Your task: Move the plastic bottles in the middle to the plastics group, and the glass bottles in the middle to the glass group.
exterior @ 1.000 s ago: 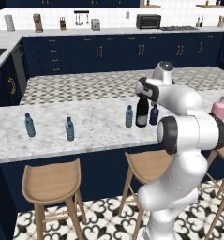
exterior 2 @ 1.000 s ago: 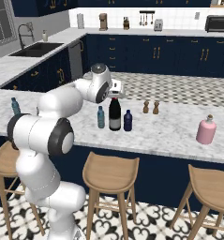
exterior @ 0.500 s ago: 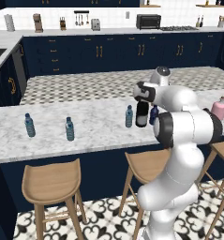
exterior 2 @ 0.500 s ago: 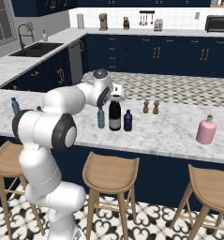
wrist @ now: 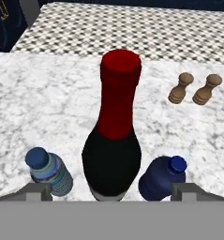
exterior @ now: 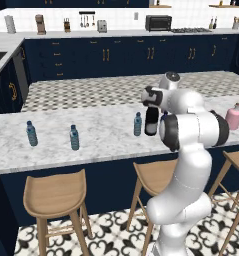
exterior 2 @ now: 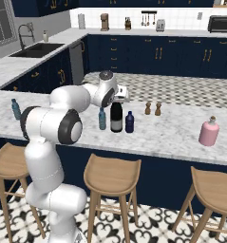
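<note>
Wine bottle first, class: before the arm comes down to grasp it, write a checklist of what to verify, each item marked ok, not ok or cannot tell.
1. Gripper open wide enough: ok, both fingertips stand far apart.
2. Wine bottle centred between the fingertips: ok in the hand view.
3. Bottle upright on the counter: ok.
4. Neighbours clear of the fingertips: not ok; the water bottle and navy bottle stand close on either side.
5. Pink bottle has free counter beside it: ok.
6. Height of the gripper above the red top: cannot tell.
</note>
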Motion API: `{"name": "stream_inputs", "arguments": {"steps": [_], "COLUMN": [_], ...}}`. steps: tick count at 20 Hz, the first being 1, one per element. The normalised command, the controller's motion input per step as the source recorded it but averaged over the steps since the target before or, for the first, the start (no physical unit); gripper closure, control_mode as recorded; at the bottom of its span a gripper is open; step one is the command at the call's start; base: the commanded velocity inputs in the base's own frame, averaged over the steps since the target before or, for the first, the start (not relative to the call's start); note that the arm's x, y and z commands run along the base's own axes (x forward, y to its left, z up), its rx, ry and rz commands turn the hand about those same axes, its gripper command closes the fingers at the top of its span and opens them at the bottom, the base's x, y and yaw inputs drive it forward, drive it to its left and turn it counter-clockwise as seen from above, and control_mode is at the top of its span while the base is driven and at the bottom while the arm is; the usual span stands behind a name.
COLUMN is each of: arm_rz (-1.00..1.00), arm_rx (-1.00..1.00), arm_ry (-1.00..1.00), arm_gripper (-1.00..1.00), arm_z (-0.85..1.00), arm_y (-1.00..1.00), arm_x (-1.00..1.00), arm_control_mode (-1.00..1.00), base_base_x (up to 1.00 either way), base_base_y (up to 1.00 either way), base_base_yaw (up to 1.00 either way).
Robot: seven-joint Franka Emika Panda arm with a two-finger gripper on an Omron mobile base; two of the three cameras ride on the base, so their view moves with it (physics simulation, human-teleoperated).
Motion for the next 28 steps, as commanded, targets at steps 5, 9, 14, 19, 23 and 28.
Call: {"name": "stream_inputs", "arguments": {"steps": [5,9,14,19,23,28], "arm_rz": [0.0,0.0,0.0,0.0,0.0,0.0], "arm_rx": [0.0,0.0,0.0,0.0,0.0,0.0], "arm_ry": [0.04,0.0,0.0,0.0,0.01,0.01], "arm_gripper": [-1.0,-1.0,-1.0,-1.0,-1.0,-1.0], "arm_z": [-0.15,-0.24,-0.16,-0.05,0.0,0.0], "arm_y": [0.0,0.0,0.0,0.0,0.0,0.0], "arm_x": [0.13,0.04,0.01,0.08,0.18,0.12], "arm_control_mode": [-1.0,-1.0,-1.0,-1.0,-1.0,-1.0], "base_base_x": [0.0,0.0,0.0,0.0,0.0,0.0], "base_base_y": [0.0,0.0,0.0,0.0,0.0,0.0], "base_base_yaw": [0.0,0.0,0.0,0.0,0.0,0.0]}}
